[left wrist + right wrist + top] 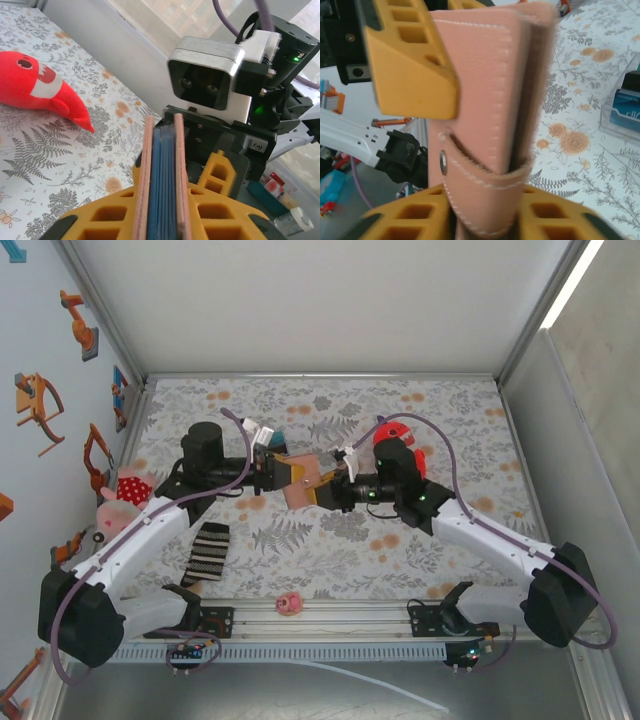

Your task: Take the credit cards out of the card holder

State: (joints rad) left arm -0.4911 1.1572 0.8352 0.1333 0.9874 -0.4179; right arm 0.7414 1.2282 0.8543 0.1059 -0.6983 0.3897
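Left gripper [283,473]: clamped flat on one end of the card holder [303,483], held in the air just left of the red plush toy [398,440]. Right gripper [323,490]: pinching the opposite end, at the snap tab [485,182], which looks fastened. Keep one grip firm as anchor. Peel the tab off its stud with the other, pulling straight, no twisting. Ease the tan faces apart slowly, without crushing the blue layers between them.

The table [330,400] is covered by a grey floral cloth [470,430] and backed by a white far wall [320,310]. Orange stickers [40,405] are fixed left, and a light strip [573,285] far right.
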